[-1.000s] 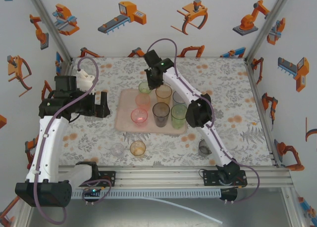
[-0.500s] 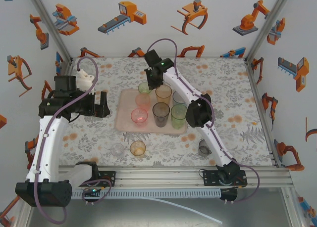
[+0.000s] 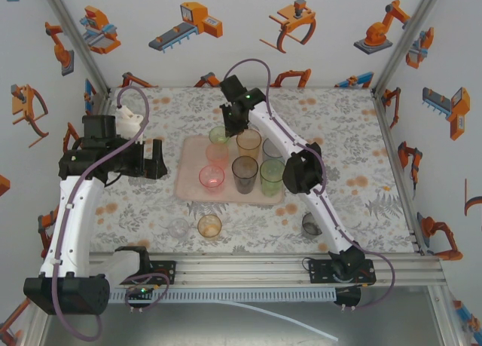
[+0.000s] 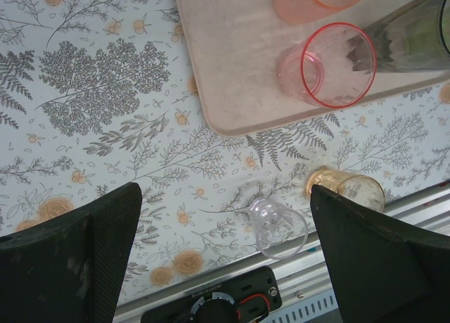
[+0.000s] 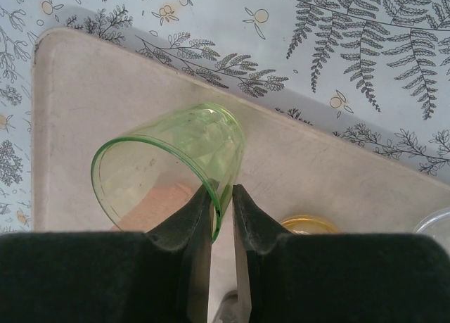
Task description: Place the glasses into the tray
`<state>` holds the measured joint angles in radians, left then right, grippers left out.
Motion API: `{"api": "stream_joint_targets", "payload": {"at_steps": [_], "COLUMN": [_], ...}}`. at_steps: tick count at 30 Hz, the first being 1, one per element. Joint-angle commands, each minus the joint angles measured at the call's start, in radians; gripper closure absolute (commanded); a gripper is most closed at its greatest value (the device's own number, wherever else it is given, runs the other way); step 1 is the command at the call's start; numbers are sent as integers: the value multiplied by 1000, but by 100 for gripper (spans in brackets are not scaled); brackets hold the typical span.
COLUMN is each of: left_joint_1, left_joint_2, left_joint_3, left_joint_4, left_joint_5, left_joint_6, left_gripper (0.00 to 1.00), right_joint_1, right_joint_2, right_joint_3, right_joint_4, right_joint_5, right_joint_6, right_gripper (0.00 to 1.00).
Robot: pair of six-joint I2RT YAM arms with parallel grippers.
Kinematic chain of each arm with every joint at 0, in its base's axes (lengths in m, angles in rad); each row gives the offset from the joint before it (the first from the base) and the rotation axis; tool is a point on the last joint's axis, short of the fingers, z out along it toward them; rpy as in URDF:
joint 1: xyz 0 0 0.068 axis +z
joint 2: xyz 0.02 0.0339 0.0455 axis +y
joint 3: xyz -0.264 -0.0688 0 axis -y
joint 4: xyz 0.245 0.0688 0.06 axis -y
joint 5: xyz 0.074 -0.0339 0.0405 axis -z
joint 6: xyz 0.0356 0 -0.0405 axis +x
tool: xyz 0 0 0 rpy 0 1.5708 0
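Most glasses (image 3: 245, 173) are in the pink tray (image 3: 187, 188), the right gripper (image 5: 222, 191) sits around the rim of the green glass (image 5: 155, 161) there (squeezing or not, I cannot tell), the left gripper (image 4: 225, 200) is wide open, and three glasses (image 3: 209, 225) wait on the table (image 3: 354, 135).

Glossy see-through glasses (image 5: 169, 168), matt pink tray (image 5: 91, 91).

The top view looks down from above and behind the arm bases and takes in the whole table (image 3: 354, 135) and the tray (image 3: 188, 186). The left wrist view looks down from some height, between the left fingers (image 4: 70, 260), onto the tray's (image 4: 239, 77) near left corner. The right wrist view sits close, past the right fingers (image 5: 193, 231), over the tray's (image 5: 84, 91) far left corner. All three views share the tray.
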<state>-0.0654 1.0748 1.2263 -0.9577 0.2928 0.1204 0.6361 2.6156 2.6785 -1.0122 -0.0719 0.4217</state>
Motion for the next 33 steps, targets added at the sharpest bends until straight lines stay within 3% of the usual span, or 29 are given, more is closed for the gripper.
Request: {"api": "stream_joint_targets", "payload": {"at_steps": [1, 21, 26, 33], "left_joint_1": [6, 10, 10, 10], "left_joint_2": [5, 12, 15, 21], "left_joint_3": [-4, 1, 4, 11], "left_joint_4": [5, 5, 5, 3], "left_joint_5": [28, 33, 33, 33], "left_joint_6": [-11, -14, -14, -14], "left_gripper": [3, 3, 3, 3], "right_joint_1": [-6, -13, -16, -20], "right_joint_2": [40, 45, 41, 24], "right_joint_3": [24, 25, 35, 35], "right_joint_4": [-20, -16, -14, -11], "right_joint_5": [-19, -38, -47, -43], "right_joint_6": [12, 20, 25, 18], "right_gripper": [79, 74, 65, 65]}}
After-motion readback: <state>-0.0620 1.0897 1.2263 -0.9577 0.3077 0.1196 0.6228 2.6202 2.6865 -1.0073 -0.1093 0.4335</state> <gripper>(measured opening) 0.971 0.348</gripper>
